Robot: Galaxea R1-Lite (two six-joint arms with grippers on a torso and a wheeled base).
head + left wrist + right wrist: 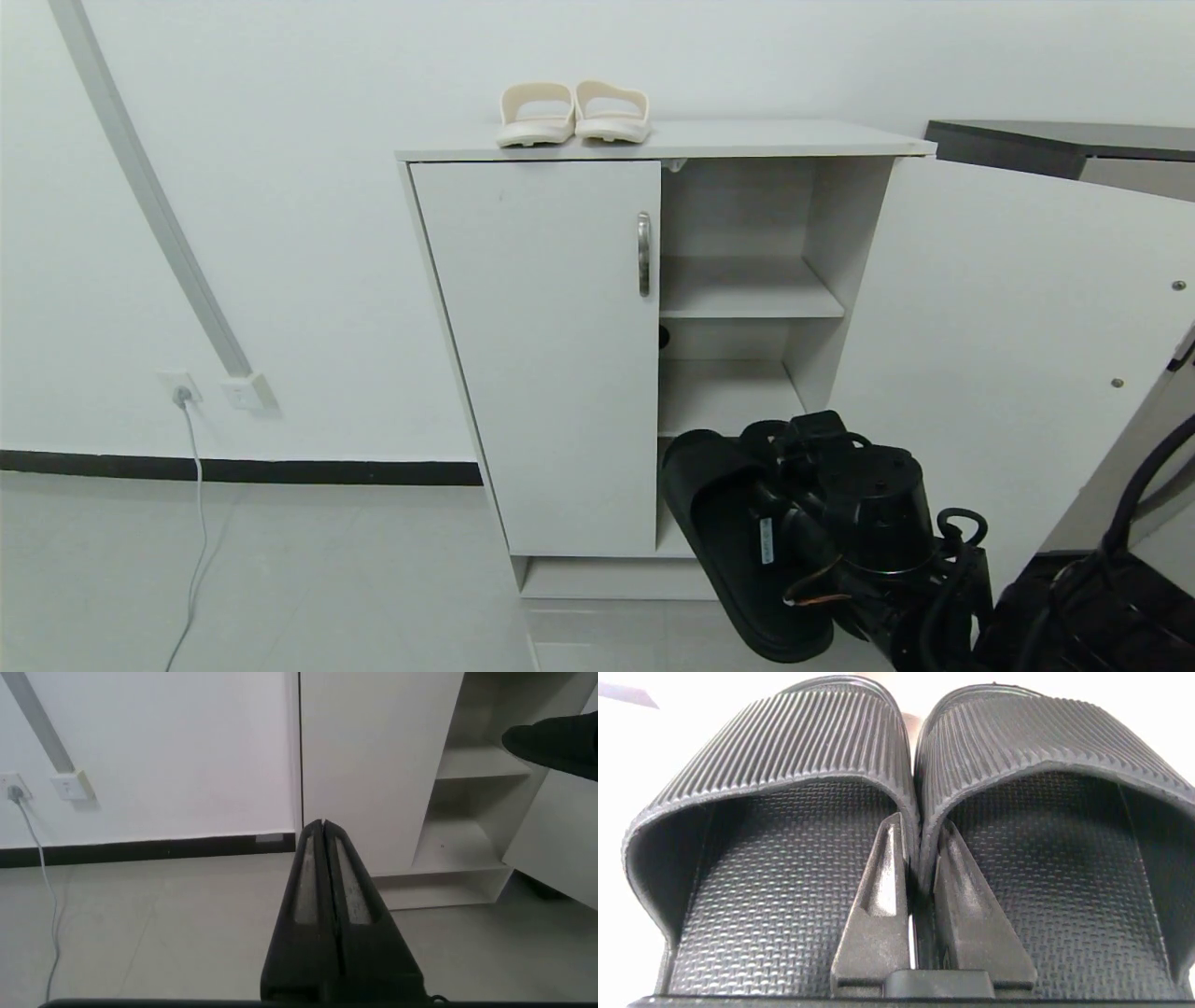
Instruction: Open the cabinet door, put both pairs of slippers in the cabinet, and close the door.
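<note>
The white cabinet (532, 355) stands against the wall with its right door (1008, 345) swung open and its left door shut. A cream pair of slippers (573, 113) rests on the cabinet top. My right gripper (918, 873) is shut on the black pair of slippers (803, 859), pinching their two inner side walls together. In the head view the black slippers (738, 532) hang in front of the cabinet's lower open compartment, toes toward it. My left gripper (323, 835) is shut with nothing in it, held low over the floor to the left of the cabinet (374, 765).
Inside the open half are shelves (747, 289) at two heights. A wall socket (179, 386) with a white cable sits low on the left wall. A dark-topped unit (1064, 145) stands behind the open door. Grey tiled floor (280, 579) spreads in front.
</note>
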